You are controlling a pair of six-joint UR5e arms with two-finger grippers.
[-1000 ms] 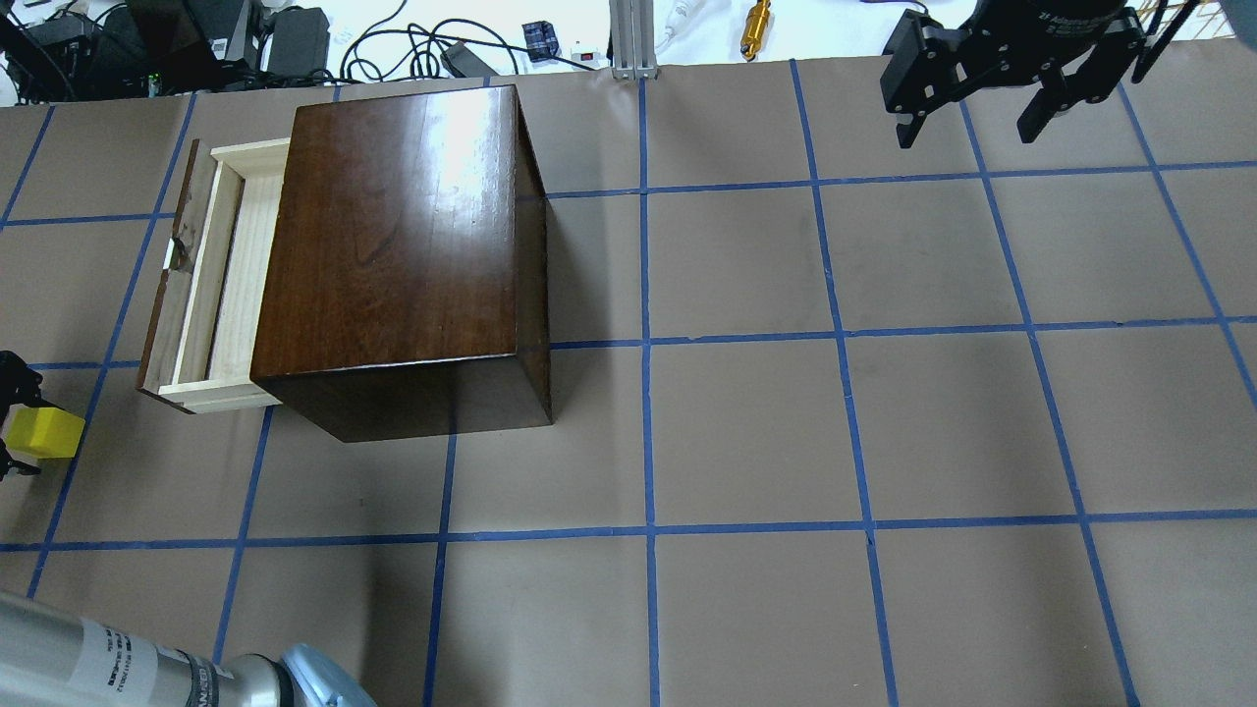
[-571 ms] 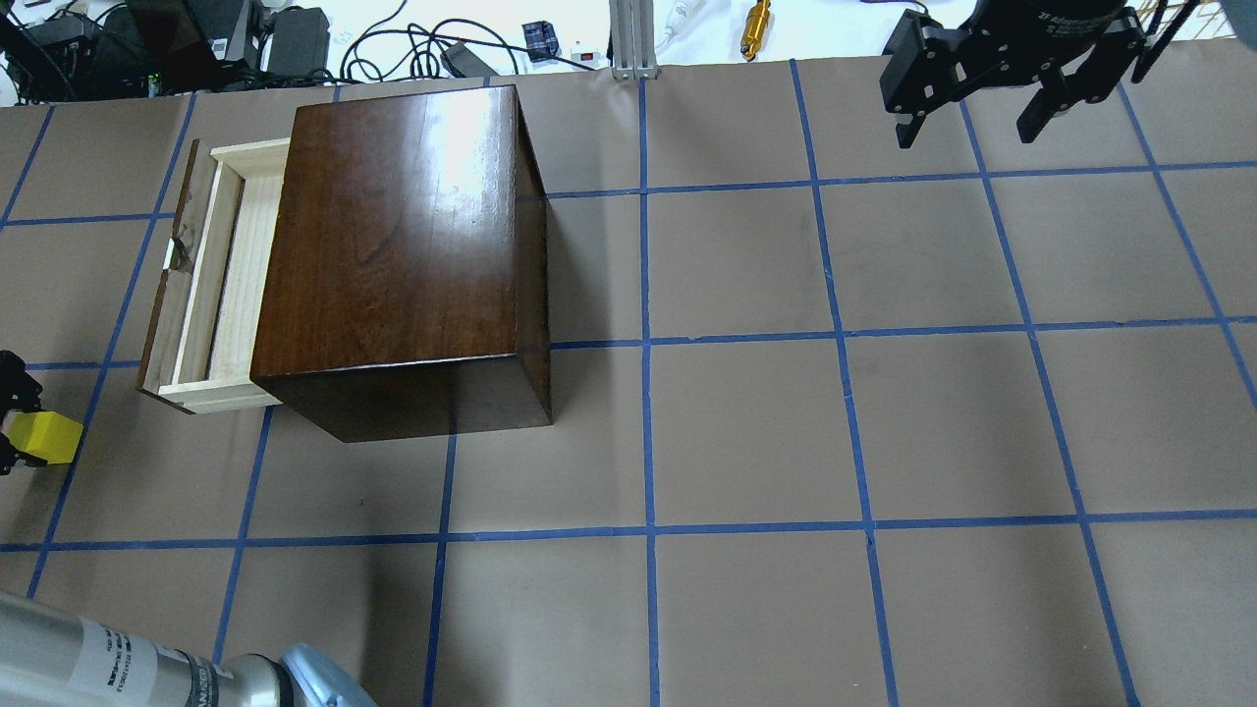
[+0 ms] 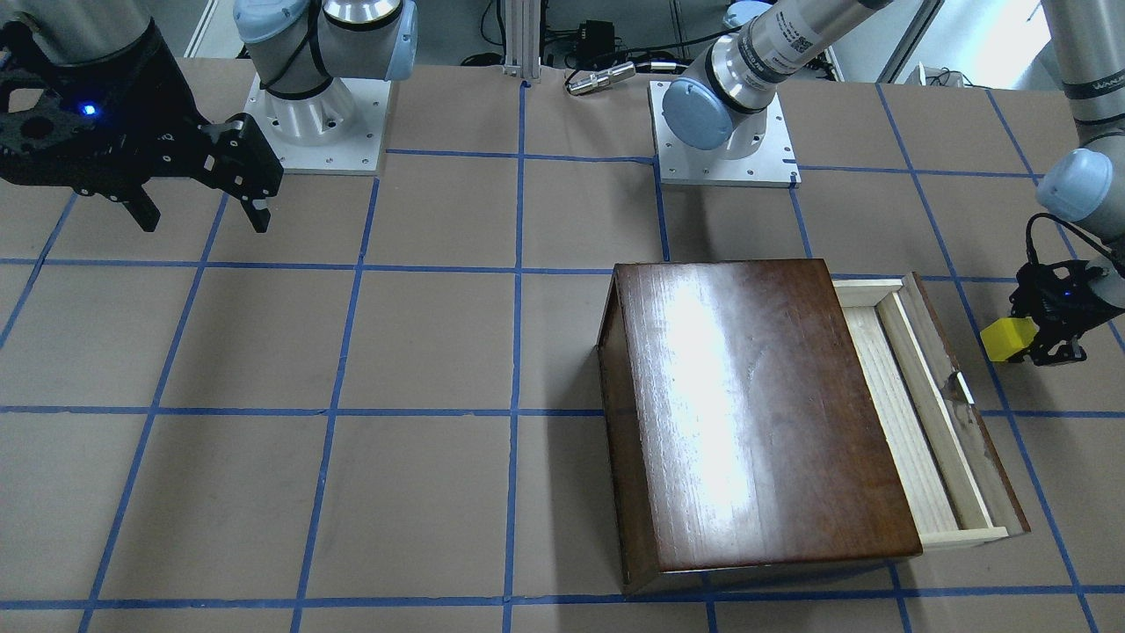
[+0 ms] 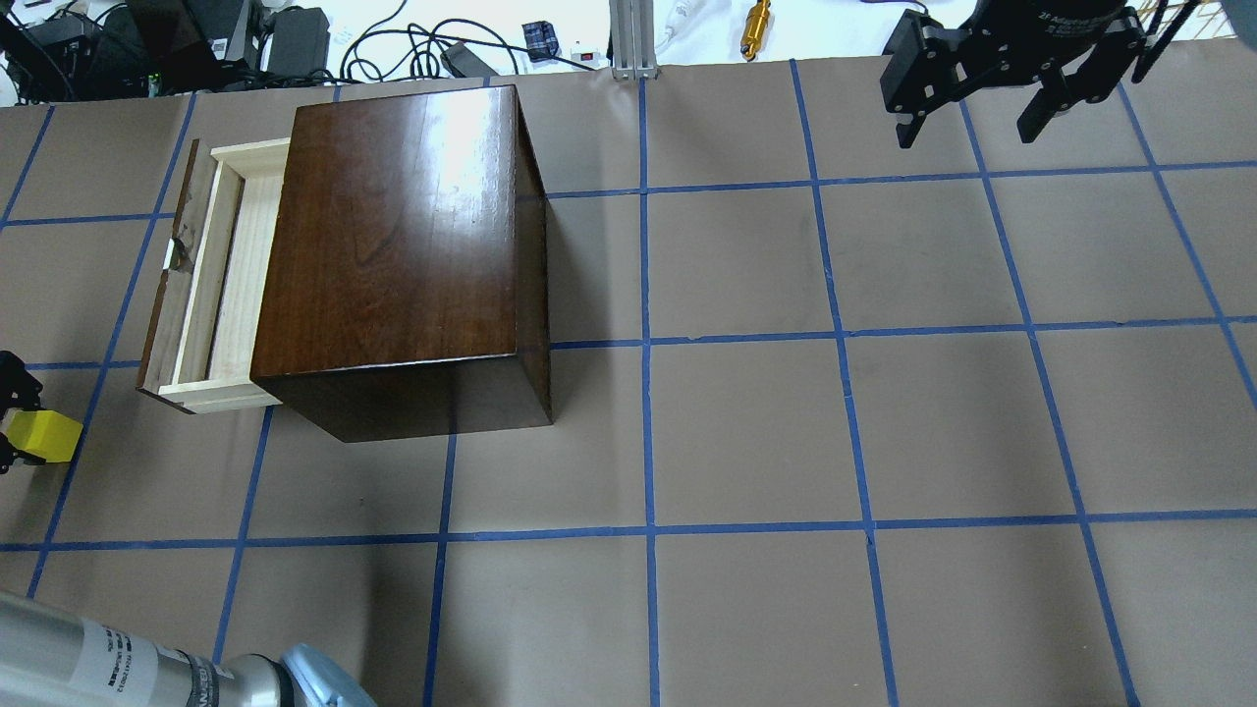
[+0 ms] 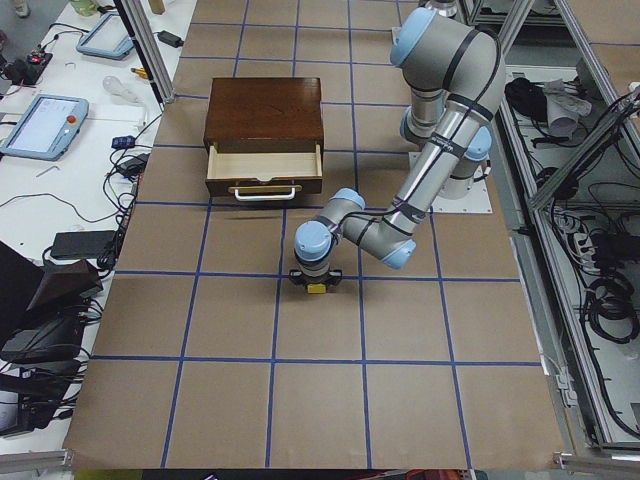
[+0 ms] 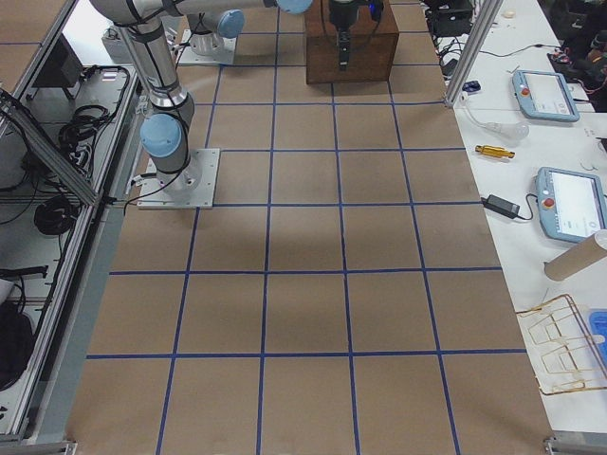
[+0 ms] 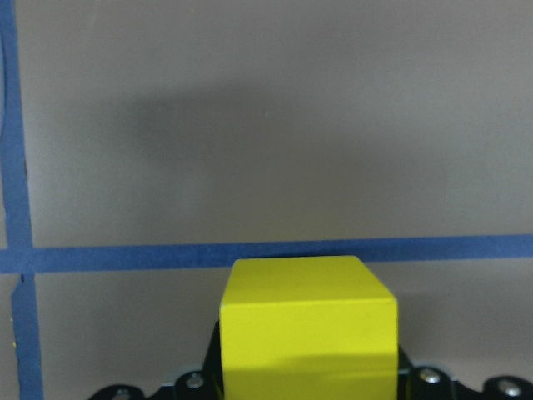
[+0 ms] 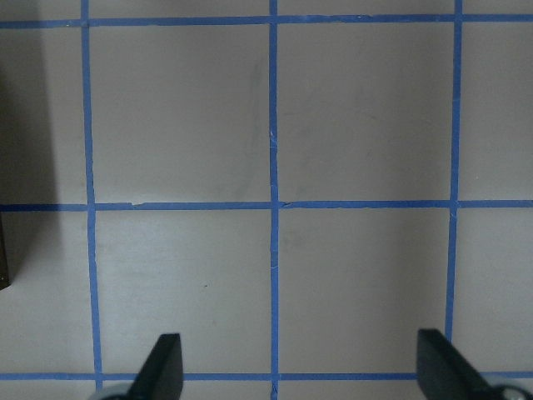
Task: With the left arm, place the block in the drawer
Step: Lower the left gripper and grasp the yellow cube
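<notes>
The small yellow block (image 4: 44,437) sits between the black fingers of my left gripper (image 4: 29,437) at the table's left edge, low over the paper, a short way in front of the drawer's near corner. The block also shows in the front view (image 3: 1004,339), the left side view (image 5: 316,287) and the left wrist view (image 7: 308,325). The drawer (image 4: 231,285) stands pulled open from the dark brown box (image 4: 393,226), its pale tray showing nothing inside (image 3: 896,413). My right gripper (image 4: 967,123) hangs open and empty at the far right.
Blue tape lines grid the brown paper table (image 4: 746,432). Cables, a power brick and a brass part (image 4: 756,27) lie beyond the far edge. The left arm's silver link (image 4: 118,668) crosses the near left corner.
The block in my left gripper has shifted very slightly and looks a touch smaller. The drawer, the box and the right arm have not moved.
</notes>
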